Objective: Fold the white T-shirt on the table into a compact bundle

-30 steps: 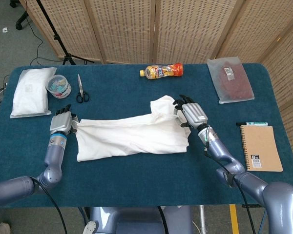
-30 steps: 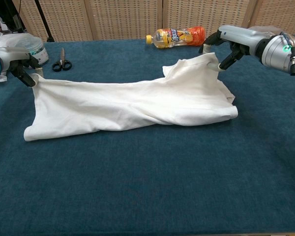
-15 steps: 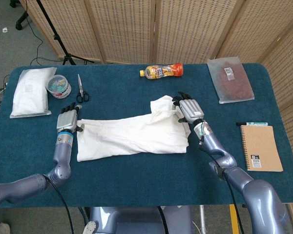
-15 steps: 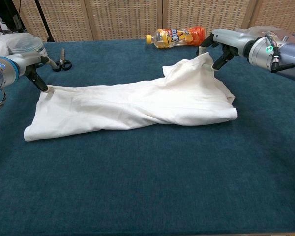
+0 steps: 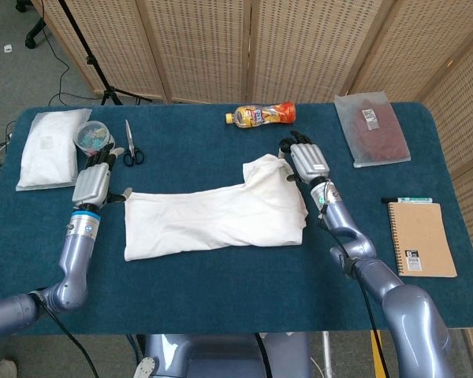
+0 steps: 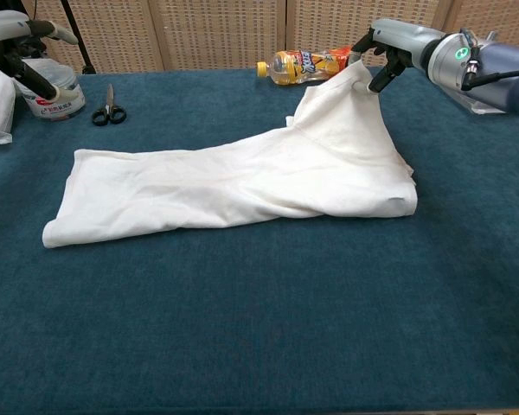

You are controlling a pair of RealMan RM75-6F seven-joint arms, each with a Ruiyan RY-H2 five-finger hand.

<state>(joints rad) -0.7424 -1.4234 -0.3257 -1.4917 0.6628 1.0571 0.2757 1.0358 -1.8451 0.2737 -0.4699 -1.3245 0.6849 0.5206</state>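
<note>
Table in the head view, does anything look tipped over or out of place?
The orange drink bottle lies on its side near the far edge instead of standing. Nothing has spilled from it. The scissors and notebook lie flat, as expected.

Both arms are glossy blue-grey, jointed tubes — black cables trail along them. The left hand [image 5: 92,184] and right hand [image 5: 305,160] have silver-grey backs and black fingers; a green light glows at the right wrist.

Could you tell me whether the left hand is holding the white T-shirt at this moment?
No: in the chest view the left hand is raised clear of the white cotton T-shirt, whose left edge lies flat on the blue tablecloth.
</note>
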